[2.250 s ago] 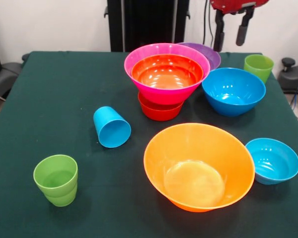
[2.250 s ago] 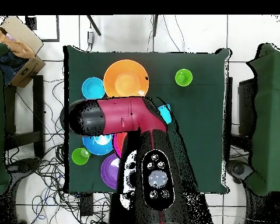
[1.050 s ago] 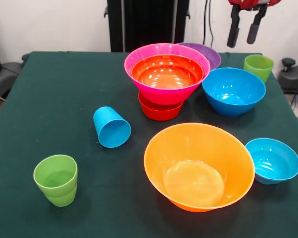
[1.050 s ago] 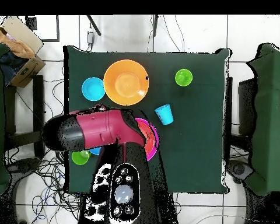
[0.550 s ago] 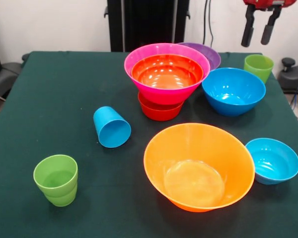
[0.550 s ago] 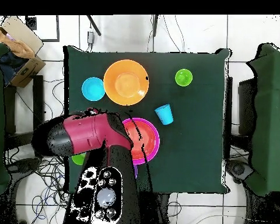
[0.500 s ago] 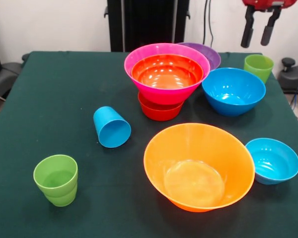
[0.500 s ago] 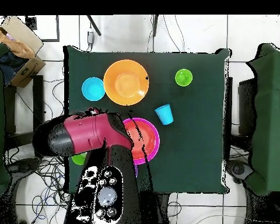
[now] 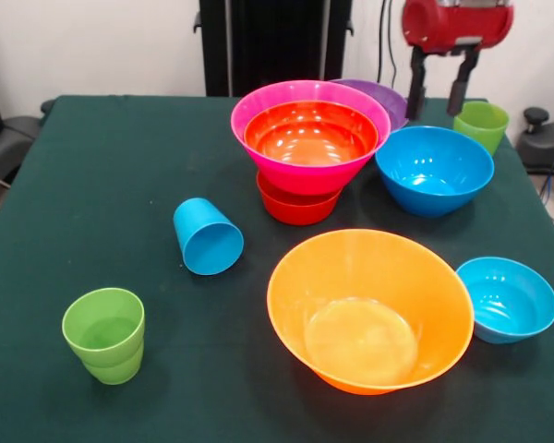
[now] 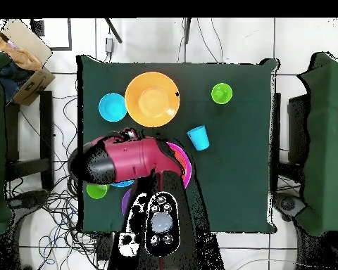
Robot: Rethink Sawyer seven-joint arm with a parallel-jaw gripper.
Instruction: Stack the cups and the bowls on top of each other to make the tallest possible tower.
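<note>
Green-Cloth Desk, Seven Bowls, Three Cups, One Empty Hand

Green cloth covers the square desk (image 9: pixel 92 157), and its near-left half lies mostly bare in the front view, with open room along the left and front edges. No brand, label or writing can be read on anything.

Largest of the things is the glossy orange plastic bowl (image 9: pixel 370 309), upright near the front edge and right of centre. Behind it stands the tower (image 9: pixel 307 148): a large pink plastic bowl (image 9: pixel 258 115) with a medium red-orange bowl (image 9: pixel 311 134) nested inside it, both resting on a small red-orange bowl (image 9: pixel 294 208) on the cloth. A purple bowl (image 9: pixel 388 100) peeks out just behind the pink rim. The blue plastic bowl (image 9: pixel 434 170) sits just right of the tower, apart from it. The small blue bowl (image 9: pixel 507 299) rests near the right edge, just beside the orange bowl.

Of the cups, the sky-blue tapered tumbler (image 9: pixel 208 237) lies on its side, mouth toward the camera, in the middle of the cloth. One lime-green tumbler (image 9: pixel 104 334) stands upright at the near-left corner, well apart from the rest. The other lime-green tumbler (image 9: pixel 481 125) stands at the far-right corner, close to the edge.

The robot's hand (image 9: pixel 437 88), under its red arm, hangs above the gap between the purple bowl and the far green tumbler, fingers spread apart and holding nothing.
</note>
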